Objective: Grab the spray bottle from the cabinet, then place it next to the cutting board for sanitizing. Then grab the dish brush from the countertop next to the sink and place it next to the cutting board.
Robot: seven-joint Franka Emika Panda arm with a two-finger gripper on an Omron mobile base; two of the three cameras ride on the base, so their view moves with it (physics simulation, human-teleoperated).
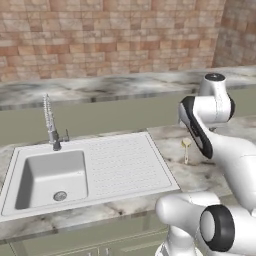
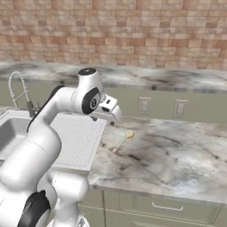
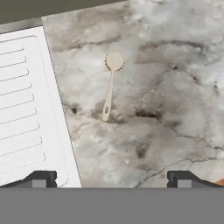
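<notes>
The marble bench is spread beneath the hand, and its veined surface is seen running out ahead of the fingertips. To one side of the hand, the white sink is set into the bench, with its dotted draining board nearest and its tall chrome tap beyond the basin. A small orange-brown corner is glimpsed at the edge of the hand view beside one fingertip; what it belongs to cannot be told.

The dish brush is lying flat on the bench just beside the sink's rim, ahead of the hand and well apart from it, with its rounded cream head at the far end and its thin handle pointed back toward the fingers. In the right base view the dish brush is seen below and forward of the hand, untouched.

The hand is held released, its two dark fingertips spread wide with nothing between them.

The brush is judged to be light and stiff, a thin stick that is unlikely to bend but that may be rolled or skated across the smooth marble if nudged from one side. A hold across the middle of the handle is judged best, with the fingers set on either side of the stick, since the rounded head would be pinched less surely.
</notes>
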